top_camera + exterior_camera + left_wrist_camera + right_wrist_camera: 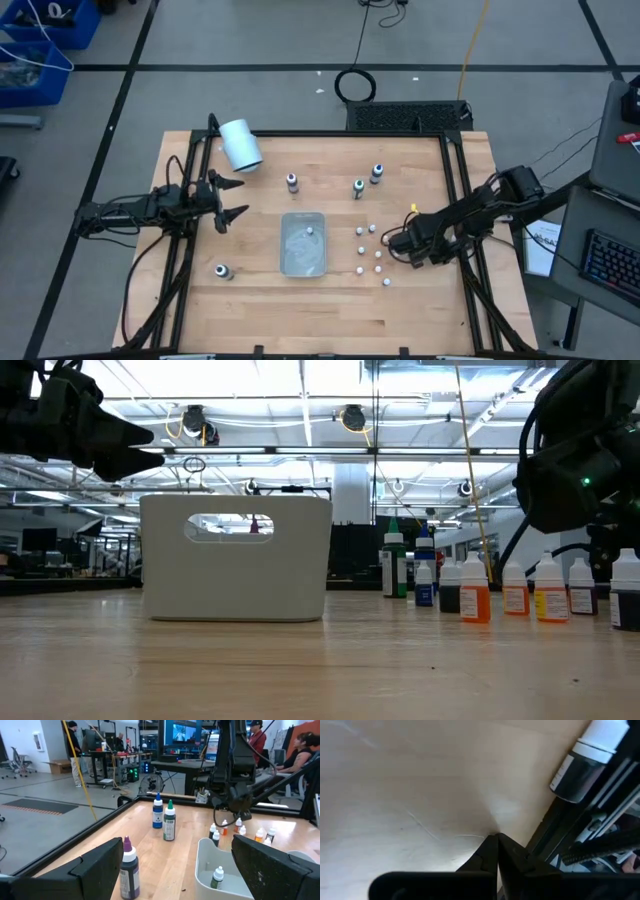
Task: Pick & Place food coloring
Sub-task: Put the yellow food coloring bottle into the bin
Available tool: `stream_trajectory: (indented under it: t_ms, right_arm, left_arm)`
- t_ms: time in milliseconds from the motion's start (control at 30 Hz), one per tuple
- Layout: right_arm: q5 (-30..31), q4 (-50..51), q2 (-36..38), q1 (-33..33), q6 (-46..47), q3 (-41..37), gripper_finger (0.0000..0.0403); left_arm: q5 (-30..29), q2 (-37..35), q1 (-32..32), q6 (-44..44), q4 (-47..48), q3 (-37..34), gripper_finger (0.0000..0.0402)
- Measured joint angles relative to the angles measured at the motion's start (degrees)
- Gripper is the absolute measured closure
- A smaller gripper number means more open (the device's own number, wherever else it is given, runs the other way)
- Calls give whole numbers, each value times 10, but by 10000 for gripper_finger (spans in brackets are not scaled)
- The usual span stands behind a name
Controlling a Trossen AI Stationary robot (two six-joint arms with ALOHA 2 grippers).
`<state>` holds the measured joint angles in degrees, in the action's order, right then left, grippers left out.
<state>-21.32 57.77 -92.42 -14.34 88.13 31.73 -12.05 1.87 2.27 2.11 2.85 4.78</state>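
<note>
Counted in the high view: about twelve food coloring bottles [372,229] standing on the wooden surface [260,310] and one more inside the clear tray [303,262], near its far end. Three taller ones with purple, green and blue tops beyond the tray, one alone at the left front, about eight small ones clustered right of the tray. One white cylinder [240,145] lying at the far left corner. No label text readable. Left claw [232,198] raised left of the tray, fingers wide apart, empty. Right claw [399,243] beside the cluster, fingers pressed together, holding nothing.
</note>
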Motion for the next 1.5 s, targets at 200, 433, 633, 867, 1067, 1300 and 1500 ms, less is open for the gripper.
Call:
stream_trajectory:
  t_ms: [200, 433, 633, 867, 1067, 1300, 1500]
  right_arm:
    - [16, 1, -27, 0, 32, 2, 402]
    - [43, 3, 11, -30, 36, 5, 403]
    - [95, -3, 101, -64, 50, 15, 403]
    - [146, -1, 168, -72, 63, 21, 403]
    - [185, -1, 177, -72, 83, 21, 403]
    - [340, -25, 235, -71, -7, 76, 403]
    - [515, -209, 299, -71, -320, 147, 403]
  left_arm:
    - [0, 0, 0, 1, -3, 0, 36]
    - [0, 0, 0, 1, -20, 0, 36]
    - [1, 0, 0, 1, -27, 0, 36]
    - [0, 0, 0, -3, -27, 0, 36]
    - [0, 0, 0, -3, -30, 0, 36]
    - [0, 0, 0, -3, -30, 0, 36]
    - [0, 0, 0, -3, -30, 0, 36]
